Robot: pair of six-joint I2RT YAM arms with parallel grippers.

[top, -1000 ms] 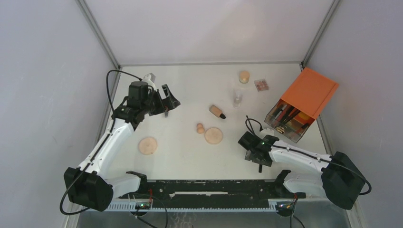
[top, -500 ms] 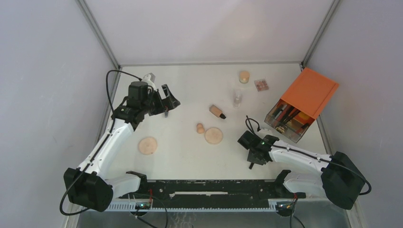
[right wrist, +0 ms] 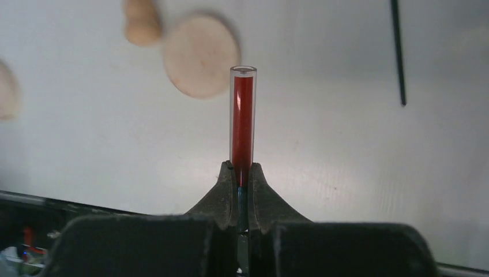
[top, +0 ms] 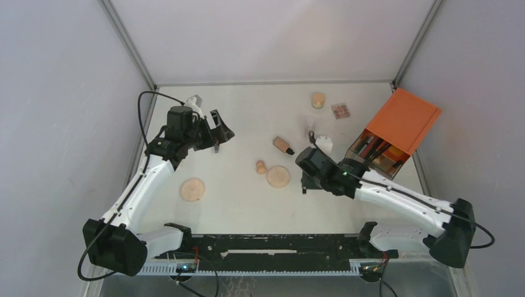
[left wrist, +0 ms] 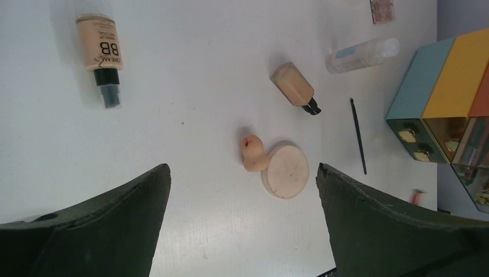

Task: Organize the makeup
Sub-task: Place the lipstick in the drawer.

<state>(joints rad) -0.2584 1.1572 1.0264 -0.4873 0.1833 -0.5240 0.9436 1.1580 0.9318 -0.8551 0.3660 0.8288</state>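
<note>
The right tool [right wrist: 242,180] is pinched fully together on the lower end of the red pencil [right wrist: 243,115]. The pencil's clear-capped length sticks straight out from the fingertips, its long axis in line with the tool's own reach. Past its tip a round tan disc [right wrist: 199,55] lies on the white surface [right wrist: 323,150]. A beige sponge [right wrist: 141,23] sits right against the disc, and a thin black brush [right wrist: 398,52] lies off to the other side.

Seen from above, the pencil appears to aim toward the disc, away from the orange-topped box of drawers [top: 396,130], though the pencil is too small in that view to be sure. The box stands just beyond the right arm's elbow side, so this arm is much the nearer, and it would probably have to swing the pencil round to bring its tip to a drawer.

The left tool [left wrist: 242,167] is spread to its widest and holds nothing. It hangs over the far left, well apart from the box, with a BB cream bottle [left wrist: 101,52] and a peach bottle [left wrist: 294,86] below it.
</note>
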